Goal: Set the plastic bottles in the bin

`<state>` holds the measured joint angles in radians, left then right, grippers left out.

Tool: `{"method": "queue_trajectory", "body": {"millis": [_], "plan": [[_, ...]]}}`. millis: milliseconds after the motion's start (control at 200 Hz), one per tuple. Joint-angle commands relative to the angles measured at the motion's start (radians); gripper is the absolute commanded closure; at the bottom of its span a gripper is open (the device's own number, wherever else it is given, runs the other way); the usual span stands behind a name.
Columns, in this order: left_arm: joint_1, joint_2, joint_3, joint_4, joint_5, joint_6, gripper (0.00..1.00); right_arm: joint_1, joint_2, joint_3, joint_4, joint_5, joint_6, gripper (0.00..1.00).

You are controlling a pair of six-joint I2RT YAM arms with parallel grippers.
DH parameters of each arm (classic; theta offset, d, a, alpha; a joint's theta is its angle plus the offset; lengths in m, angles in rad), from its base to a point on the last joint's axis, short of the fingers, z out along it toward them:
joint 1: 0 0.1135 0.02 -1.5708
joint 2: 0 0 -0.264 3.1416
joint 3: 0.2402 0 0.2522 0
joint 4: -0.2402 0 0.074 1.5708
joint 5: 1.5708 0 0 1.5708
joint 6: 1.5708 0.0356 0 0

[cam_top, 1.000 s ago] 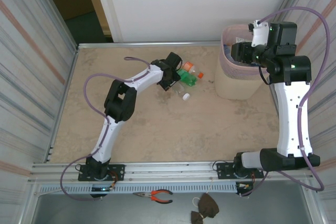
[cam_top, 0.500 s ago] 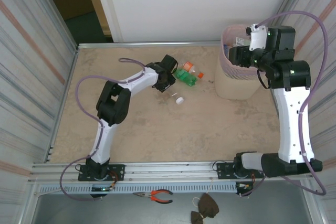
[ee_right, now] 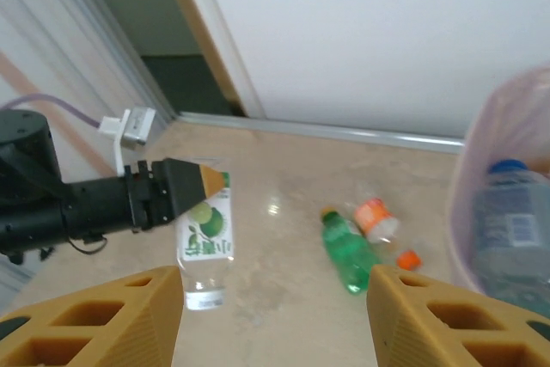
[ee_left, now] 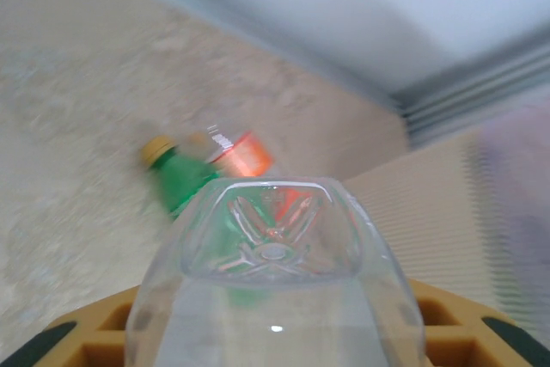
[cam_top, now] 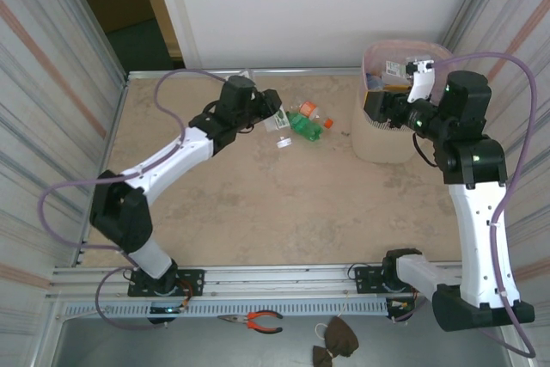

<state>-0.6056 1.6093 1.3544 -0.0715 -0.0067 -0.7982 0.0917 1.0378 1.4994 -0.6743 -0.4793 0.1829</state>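
Top external: a beige marbled counter [cam_top: 258, 212] is enclosed by striped side panels [cam_top: 51, 126] and a white rear wall [cam_top: 301, 6]. At 12 o'clock on the counter, the left claw [cam_top: 273, 119] is clamped on a clear bottle [cam_top: 281, 131]. A green bottle [cam_top: 307, 127] and an orange-labelled bottle [cam_top: 308, 110] lie just beside it at 3 o'clock. The bin [cam_top: 382, 143] stands at 2 o'clock on the counter, and the right claw [cam_top: 378, 107] is over its near rim.

Left wrist: the clear bottle [ee_left: 275, 281] sits between the fingers of the left claw [ee_left: 275, 345], with its moulded base facing the lens. Beyond it, at 11 o'clock, lie the green bottle [ee_left: 185, 182] and the orange-labelled bottle [ee_left: 245, 154]. The ribbed bin [ee_left: 430, 212] wall is at 3 o'clock.

Right wrist: the right claw [ee_right: 275, 324] has its fingers [ee_right: 120, 320] apart, and nothing is between them. The left claw [ee_right: 193, 185] enters from 9 o'clock and grips the clear bottle [ee_right: 204, 238], which hangs toward 6 o'clock. The green bottle [ee_right: 348, 255], the orange-labelled bottle [ee_right: 376, 217] and an orange cap [ee_right: 408, 259] lie on the counter. The bin [ee_right: 507, 118], at 3 o'clock, contains a blue-capped bottle [ee_right: 511, 221].
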Motion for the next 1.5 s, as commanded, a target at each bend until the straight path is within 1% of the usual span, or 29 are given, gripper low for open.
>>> {"method": "queue_trajectory", "body": {"millis": [0,120,135,175,346,436,546,626,777,842,962,1057,1287,1498], "plan": [[0.007,-0.099,-0.058,0.233,0.143,0.148,0.64,0.007,-0.033,-0.043,0.163,-0.133,0.110,0.42],[0.007,-0.178,-0.088,0.356,0.297,0.238,0.62,0.009,-0.044,-0.087,0.270,-0.213,0.171,0.41],[0.007,-0.187,-0.089,0.370,0.325,0.250,0.62,0.010,-0.069,-0.091,0.281,-0.222,0.177,0.40],[0.006,-0.209,-0.092,0.406,0.383,0.282,0.62,0.012,-0.077,-0.098,0.307,-0.240,0.190,0.40],[0.004,-0.280,-0.082,0.538,0.611,0.344,0.63,0.050,-0.092,-0.120,0.398,-0.306,0.201,0.36],[-0.011,-0.306,-0.054,0.566,0.709,0.365,0.65,0.084,-0.096,-0.129,0.454,-0.349,0.201,0.34],[-0.046,-0.322,0.000,0.536,0.789,0.414,0.65,0.153,-0.095,-0.129,0.513,-0.383,0.192,0.30],[-0.080,-0.331,0.035,0.509,0.820,0.445,0.66,0.212,-0.094,-0.129,0.547,-0.409,0.167,0.27],[-0.143,-0.337,0.077,0.489,0.855,0.489,0.67,0.312,-0.086,-0.117,0.535,-0.396,0.078,0.21],[-0.167,-0.338,0.093,0.482,0.874,0.506,0.67,0.342,-0.080,-0.113,0.511,-0.387,0.045,0.20],[-0.205,-0.342,0.119,0.458,0.879,0.544,0.67,0.387,-0.080,-0.127,0.503,-0.430,-0.006,0.20],[-0.219,-0.342,0.133,0.451,0.883,0.558,0.67,0.424,-0.088,-0.150,0.495,-0.436,-0.048,0.20],[-0.236,-0.347,0.138,0.453,0.876,0.573,0.67,0.470,-0.088,-0.156,0.491,-0.413,-0.072,0.30],[-0.237,-0.353,0.125,0.453,0.852,0.579,0.65,0.480,-0.087,-0.148,0.493,-0.418,-0.070,0.41]]}}
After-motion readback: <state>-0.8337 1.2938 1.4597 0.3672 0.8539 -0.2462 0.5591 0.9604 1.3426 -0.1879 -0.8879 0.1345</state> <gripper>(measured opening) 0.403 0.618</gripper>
